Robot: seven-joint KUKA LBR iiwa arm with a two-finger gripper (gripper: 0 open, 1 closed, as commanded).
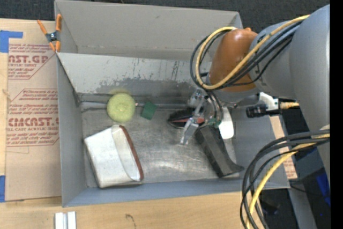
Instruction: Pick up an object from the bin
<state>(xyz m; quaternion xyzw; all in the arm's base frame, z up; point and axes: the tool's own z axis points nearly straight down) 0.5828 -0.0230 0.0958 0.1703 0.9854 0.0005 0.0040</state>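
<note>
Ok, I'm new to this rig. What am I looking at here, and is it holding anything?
One camera looks down on a grey metal bin from above and a little to one side. The big pale shape coming in from the right, with its orange cover and cables, is the robot arm. Its grasping end, the pincer, hangs low in the bin's right half, over a dark flat thing with some red on it. I cannot tell whether it holds anything. Just right of it lies a dark bar. Further left are a yellow-green ball, a green cube and a white box.
</note>
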